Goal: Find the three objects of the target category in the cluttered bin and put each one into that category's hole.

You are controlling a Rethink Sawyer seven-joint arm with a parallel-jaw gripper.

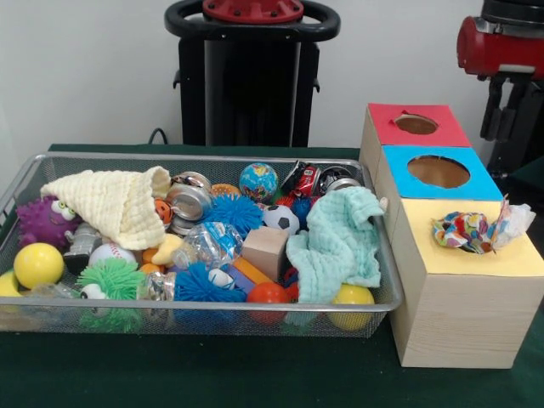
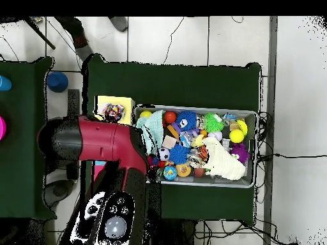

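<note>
A wire mesh bin point(image 1: 212, 158) on the green table holds a jumble of toys. Among them are a cream cloth point(image 1: 115, 204), a mint cloth point(image 1: 340, 242), a globe ball point(image 1: 258, 181), a soccer ball point(image 1: 280, 219), a wooden block point(image 1: 266, 251), a red drink can point(image 1: 304, 180), a metal tin point(image 1: 189, 202) and spiky balls. Right of the bin stands a wooden box with a red section point(image 1: 387, 119) and a blue section point(image 1: 399, 161), each with an open round hole. On its yellow section point(image 1: 476, 259) lies a crumpled colourful wrapper point(image 1: 467, 231). My red arm point(image 1: 501, 42) is at the upper right. My black gripper shows below it.
In the overhead view my arm point(image 2: 96, 140) covers the red and blue sections; the yellow section point(image 2: 124, 102) and the bin point(image 2: 255, 147) stay visible. A second green table at the left carries a blue object point(image 2: 57, 81). Cables run over the floor.
</note>
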